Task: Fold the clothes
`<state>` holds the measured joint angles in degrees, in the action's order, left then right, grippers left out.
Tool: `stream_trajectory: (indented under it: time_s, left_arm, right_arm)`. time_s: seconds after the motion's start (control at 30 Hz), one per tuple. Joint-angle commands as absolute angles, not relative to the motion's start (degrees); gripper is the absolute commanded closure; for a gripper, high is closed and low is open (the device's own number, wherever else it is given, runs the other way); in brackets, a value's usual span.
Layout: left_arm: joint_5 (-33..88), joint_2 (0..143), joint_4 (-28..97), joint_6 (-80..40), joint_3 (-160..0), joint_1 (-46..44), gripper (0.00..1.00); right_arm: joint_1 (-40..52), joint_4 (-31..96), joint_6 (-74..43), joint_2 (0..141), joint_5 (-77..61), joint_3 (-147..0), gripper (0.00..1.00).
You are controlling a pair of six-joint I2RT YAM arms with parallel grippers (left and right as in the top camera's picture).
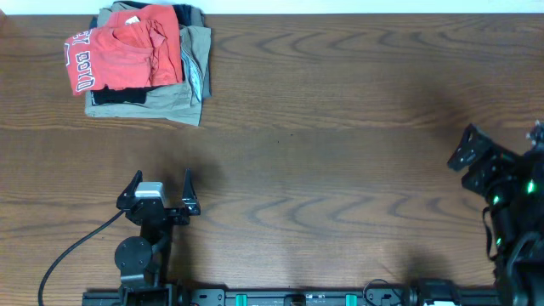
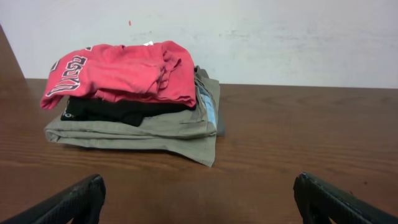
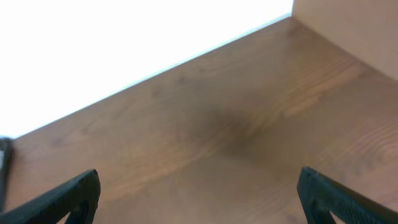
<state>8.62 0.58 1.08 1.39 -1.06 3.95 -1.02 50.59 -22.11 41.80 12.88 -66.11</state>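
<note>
Coral-red T-shirt (image 1: 127,55) tops your pile (image 1: 183,106), upper left.
Your left gripper (image 1: 161,181) and right gripper (image 3: 198,186) both stand with jaws apart, holding nothing, well away from it.

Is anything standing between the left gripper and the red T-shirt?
Nothing visible does. Only bare table lies between the open left gripper and the red T-shirt, which rests on top of a black garment and khaki trousers.
</note>
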Motion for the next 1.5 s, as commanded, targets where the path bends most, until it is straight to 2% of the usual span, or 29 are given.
stream_trajectory:
  time_s: [0.0, 0.23, 0.63, 0.77, 0.97, 1.17, 1.47]
  left_arm:
    - [9.4, 0.2, 3.2, 1.9, -0.2, 3.7, 0.02]
    - [9.4, 0.2, 3.2, 1.9, -0.2, 3.7, 0.02]
    - [9.4, 0.2, 3.2, 1.9, -0.2, 3.7, 0.02]
    - [9.4, 0.2, 3.2, 1.9, -0.2, 3.7, 0.02]
    - [9.4, 0.2, 3.2, 1.9, -0.2, 3.7, 0.02]
    - [9.4, 0.2, 3.2, 1.9, -0.2, 3.7, 0.02]
    - [9.4, 0.2, 3.2, 1.9, -0.2, 3.7, 0.02]
  right_arm:
    - [-0.3, 47.5, -23.8, 37.0, 10.7, -57.4, 0.01]
    - [0.2, 40.4, -23.8, 24.2, 4.0, -40.4, 0.01]
    - [4.1, 12.2, -19.2, 8.0, 4.0, -17.0, 0.01]
    - [4.1, 6.6, -19.1, 4.6, 4.0, -12.1, 0.01]
    - [4.1, 1.8, -16.9, 0.3, 3.8, -6.5, 0.01]
    - [4.2, -4.6, -6.0, 0.3, -4.4, -2.6, 0.01]
    - [4.2, -2.0, -2.9, 0.3, 0.1, -0.3, 0.01]
